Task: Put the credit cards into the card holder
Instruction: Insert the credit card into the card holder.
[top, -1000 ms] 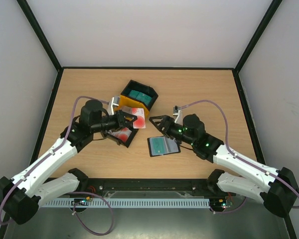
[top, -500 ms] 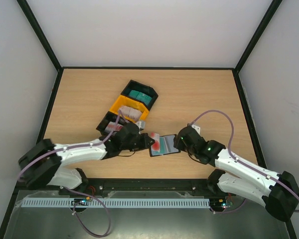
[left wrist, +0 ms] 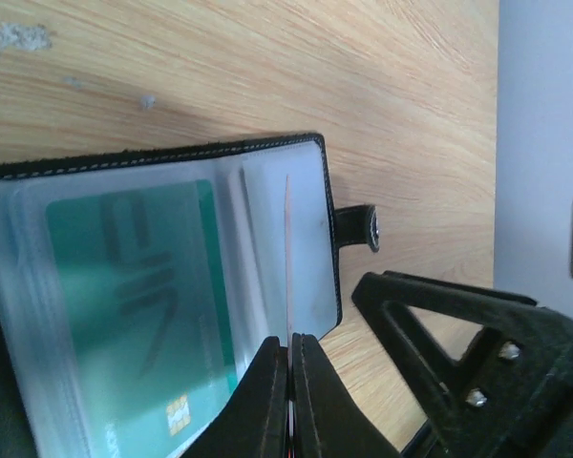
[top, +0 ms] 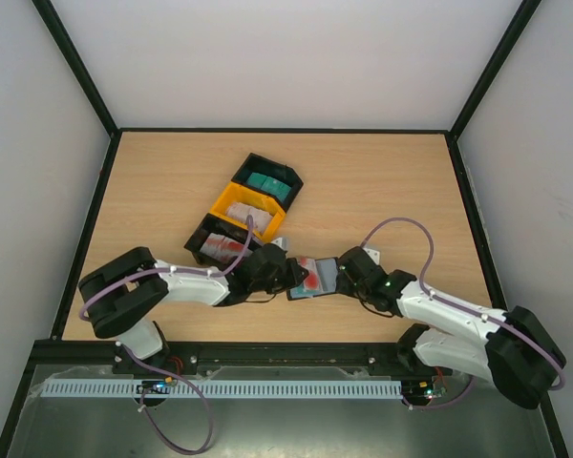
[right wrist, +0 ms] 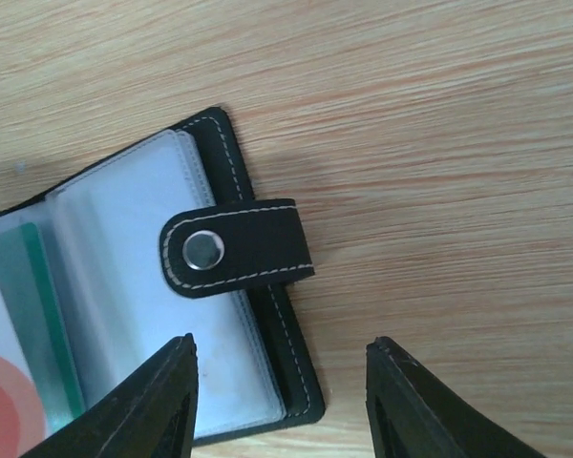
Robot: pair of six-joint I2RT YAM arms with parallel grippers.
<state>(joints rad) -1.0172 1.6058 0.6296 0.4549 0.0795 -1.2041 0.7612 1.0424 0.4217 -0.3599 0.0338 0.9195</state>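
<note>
The card holder (top: 317,279) lies open on the table, clear sleeves up. It also shows in the left wrist view (left wrist: 172,286) and the right wrist view (right wrist: 220,324). A teal card (left wrist: 134,296) sits in one sleeve. My left gripper (top: 291,275) is shut on a red-and-white card (top: 308,277), seen edge-on in the left wrist view (left wrist: 287,248) over the holder's right-hand sleeve. My right gripper (top: 340,277) is open and empty. In the right wrist view (right wrist: 282,343) its jaws straddle the holder's right edge below the snap strap (right wrist: 237,250).
Three joined bins stand behind the holder: a black bin (top: 271,181) with teal cards, a yellow bin (top: 248,206) with grey-white cards, and a black bin (top: 218,244) with red-and-white cards. Black rails edge the table.
My left gripper came from the near black bin to the card holder carrying the red-and-white card. My right gripper came down to the holder's right edge.
</note>
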